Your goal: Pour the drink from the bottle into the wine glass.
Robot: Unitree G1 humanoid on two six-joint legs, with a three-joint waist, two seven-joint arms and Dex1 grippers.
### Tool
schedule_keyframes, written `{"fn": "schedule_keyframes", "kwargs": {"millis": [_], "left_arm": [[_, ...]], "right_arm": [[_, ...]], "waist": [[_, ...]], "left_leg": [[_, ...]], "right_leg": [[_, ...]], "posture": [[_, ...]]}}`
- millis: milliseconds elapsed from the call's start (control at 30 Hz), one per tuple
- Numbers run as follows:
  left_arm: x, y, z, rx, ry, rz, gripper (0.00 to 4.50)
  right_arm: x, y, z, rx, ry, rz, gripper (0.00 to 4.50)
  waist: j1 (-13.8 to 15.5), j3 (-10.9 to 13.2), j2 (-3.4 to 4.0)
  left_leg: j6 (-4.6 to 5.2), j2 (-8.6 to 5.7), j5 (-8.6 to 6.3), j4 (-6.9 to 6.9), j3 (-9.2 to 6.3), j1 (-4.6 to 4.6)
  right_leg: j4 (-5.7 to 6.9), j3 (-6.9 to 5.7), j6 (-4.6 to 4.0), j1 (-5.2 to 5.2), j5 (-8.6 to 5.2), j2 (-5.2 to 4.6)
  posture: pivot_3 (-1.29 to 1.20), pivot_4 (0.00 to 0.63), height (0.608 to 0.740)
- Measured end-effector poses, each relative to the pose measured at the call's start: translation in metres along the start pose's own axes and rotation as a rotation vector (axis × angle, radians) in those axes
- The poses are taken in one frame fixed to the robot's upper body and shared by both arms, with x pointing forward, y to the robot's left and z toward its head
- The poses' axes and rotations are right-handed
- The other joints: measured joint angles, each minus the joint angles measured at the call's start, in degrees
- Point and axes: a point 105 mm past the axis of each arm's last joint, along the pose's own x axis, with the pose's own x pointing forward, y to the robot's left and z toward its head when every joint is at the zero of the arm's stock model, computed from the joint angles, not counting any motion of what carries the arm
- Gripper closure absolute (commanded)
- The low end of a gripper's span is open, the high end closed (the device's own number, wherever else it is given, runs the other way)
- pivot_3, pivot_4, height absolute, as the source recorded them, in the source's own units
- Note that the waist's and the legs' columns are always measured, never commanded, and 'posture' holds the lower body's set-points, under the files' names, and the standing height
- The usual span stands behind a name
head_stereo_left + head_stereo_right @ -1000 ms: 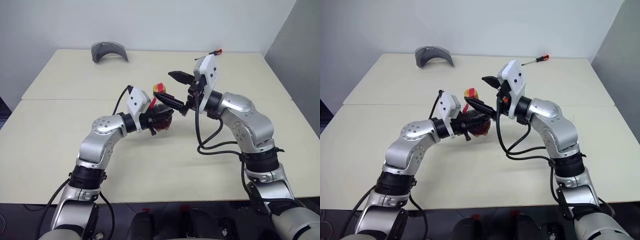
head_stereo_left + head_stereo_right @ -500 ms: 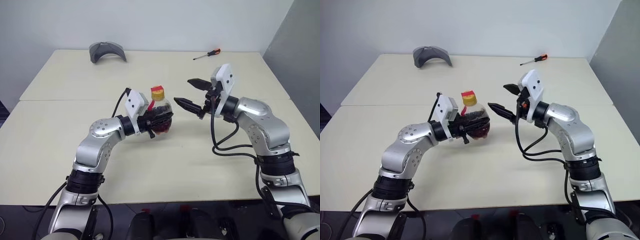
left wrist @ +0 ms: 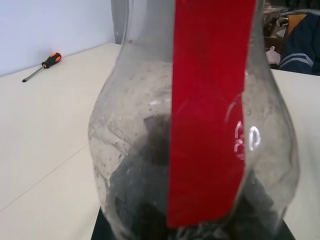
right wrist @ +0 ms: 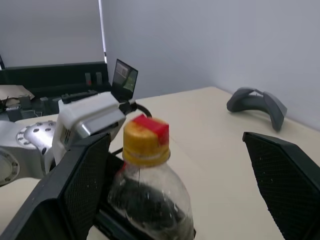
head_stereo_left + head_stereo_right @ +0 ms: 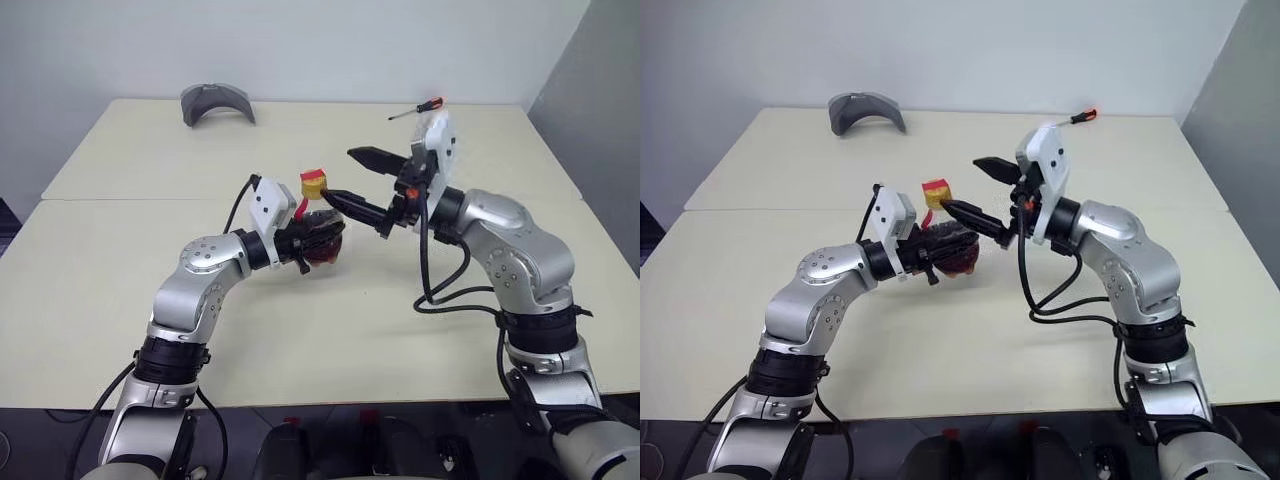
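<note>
My left gripper (image 5: 312,240) is shut on the squat clear bottle (image 4: 150,197) and holds it above the table, roughly upright. The bottle's yellow cap (image 5: 314,185) carries a red label strip (image 3: 210,110). The dark drink (image 3: 145,200) fills the lower part of the bottle. My right gripper (image 5: 361,181) is open, level with the cap and just to its right. In the right wrist view the cap (image 4: 145,140) stands between and ahead of its two black fingers (image 4: 75,190), untouched. The wine glass is out of view.
A grey curved object (image 5: 217,102) lies at the far left of the cream table (image 5: 120,290). An orange-handled screwdriver (image 5: 415,108) lies at the far right. A seam (image 5: 130,199) runs across the table behind my arms.
Half a second ago my right gripper had drawn back to the right; it has since swung left again, up to the bottle's cap, still open. My left gripper and the bottle kept still.
</note>
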Motion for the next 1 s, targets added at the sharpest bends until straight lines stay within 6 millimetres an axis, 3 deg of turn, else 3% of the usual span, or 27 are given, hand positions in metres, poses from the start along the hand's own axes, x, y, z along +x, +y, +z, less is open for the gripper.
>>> {"fn": "schedule_keyframes", "kwargs": {"millis": [267,667,867,1000], "left_arm": [[0.001,-0.001,0.000,-0.001,-0.003,-0.001,3.49],[0.001,-0.002,-0.001,-0.005,-0.003,-0.003,3.49],[0.001,-0.003,-0.001,-0.008,-0.001,-0.004,3.49],[0.000,-0.003,-0.005,-0.017,0.005,0.000,3.49]], "right_arm": [[0.011,0.003,-0.012,-0.017,0.018,0.002,0.00],[0.013,-0.004,-0.018,-0.021,0.033,-0.034,0.00],[0.011,-0.005,-0.019,-0.026,0.040,-0.033,0.00],[-0.001,-0.009,-0.020,-0.055,0.068,-0.041,0.00]], "waist": [[0.0,0.0,0.00],[0.0,0.0,0.00],[0.0,0.0,0.00],[0.0,0.0,0.00]], "left_leg": [[0.00,-0.01,0.00,0.00,0.01,-0.01],[0.00,0.00,0.00,0.00,0.01,-0.01],[0.00,0.00,0.00,0.00,0.01,-0.01],[0.00,-0.01,0.00,-0.01,0.00,-0.01]], "right_leg": [[0.01,0.01,0.00,-0.02,0.00,0.00],[0.01,0.01,0.00,-0.02,0.00,0.00],[0.01,0.01,0.00,-0.02,0.00,0.00],[0.00,0.00,0.00,0.00,0.00,0.00]], "posture": [[0.00,0.150,0.740],[0.00,0.150,0.740],[0.00,0.150,0.740],[0.00,0.150,0.740]]}}
